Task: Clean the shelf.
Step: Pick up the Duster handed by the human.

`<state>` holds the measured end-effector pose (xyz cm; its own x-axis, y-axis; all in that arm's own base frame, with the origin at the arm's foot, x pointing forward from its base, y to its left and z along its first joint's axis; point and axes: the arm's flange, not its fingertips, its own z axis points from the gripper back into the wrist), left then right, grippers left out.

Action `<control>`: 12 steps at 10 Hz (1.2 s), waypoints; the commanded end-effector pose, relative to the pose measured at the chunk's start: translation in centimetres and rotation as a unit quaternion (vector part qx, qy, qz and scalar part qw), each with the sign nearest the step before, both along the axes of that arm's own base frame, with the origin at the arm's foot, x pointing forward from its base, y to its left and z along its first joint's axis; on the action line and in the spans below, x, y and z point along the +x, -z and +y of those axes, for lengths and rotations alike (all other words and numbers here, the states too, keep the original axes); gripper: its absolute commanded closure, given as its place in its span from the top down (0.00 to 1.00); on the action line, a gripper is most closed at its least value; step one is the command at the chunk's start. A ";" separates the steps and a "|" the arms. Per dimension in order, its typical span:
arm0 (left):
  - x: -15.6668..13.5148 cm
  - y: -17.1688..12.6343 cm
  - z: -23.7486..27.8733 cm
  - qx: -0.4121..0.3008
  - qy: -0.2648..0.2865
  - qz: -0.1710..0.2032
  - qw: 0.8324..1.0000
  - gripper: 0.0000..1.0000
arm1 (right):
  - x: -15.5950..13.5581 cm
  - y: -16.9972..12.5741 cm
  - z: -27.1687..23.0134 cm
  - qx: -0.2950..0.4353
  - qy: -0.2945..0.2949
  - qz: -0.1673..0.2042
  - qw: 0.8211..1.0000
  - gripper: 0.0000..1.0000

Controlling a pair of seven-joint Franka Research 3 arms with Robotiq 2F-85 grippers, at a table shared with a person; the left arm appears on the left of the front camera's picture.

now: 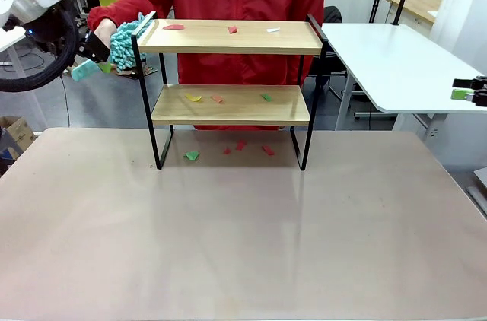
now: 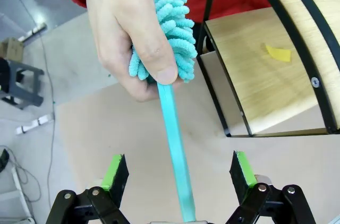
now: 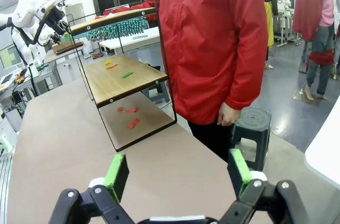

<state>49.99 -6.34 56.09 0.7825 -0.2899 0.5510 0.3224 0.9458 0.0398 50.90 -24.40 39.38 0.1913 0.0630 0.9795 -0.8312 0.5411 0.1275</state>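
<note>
Wooden two-tier black-framed shelf (image 1: 240, 112) is looking stiff, light, tippable. The left gripper (image 2: 180, 168) is gaping around the slim handle (image 2: 174, 139), the best hold on the fluffy teal duster (image 2: 170, 22). The right gripper (image 3: 178, 173) is gaping too.

Beige table (image 1: 243, 245), shelf (image 1: 236, 112) standing on it, coloured scraps (image 1: 232, 30) on both boards and tabletop

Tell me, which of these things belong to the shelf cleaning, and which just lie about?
For the job: shelf, teal duster in the person's hand, coloured scraps, left gripper open around its handle.
Lying about: black stool, cardboard box, white side table.
</note>
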 end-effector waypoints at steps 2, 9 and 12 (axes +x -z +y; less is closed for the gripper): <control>0.1 0.2 -0.4 0.012 -0.019 0.002 1.000 1.00 | 0.0 -0.3 0.2 0.000 -0.001 -0.003 1.000 1.00; 0.5 0.5 0.0 0.022 -0.039 0.001 0.999 0.00 | 0.0 -0.3 0.2 0.000 -0.001 -0.003 1.000 1.00; 0.5 0.5 0.0 0.029 -0.076 -0.002 0.997 0.00 | 0.0 -0.3 0.2 0.000 -0.001 -0.003 1.000 1.00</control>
<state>50.49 -5.73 55.45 0.8137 -0.2290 0.5343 0.2261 0.9714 0.0720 50.90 -24.40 39.38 0.1913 0.0630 0.9795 -0.8312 0.5411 0.1275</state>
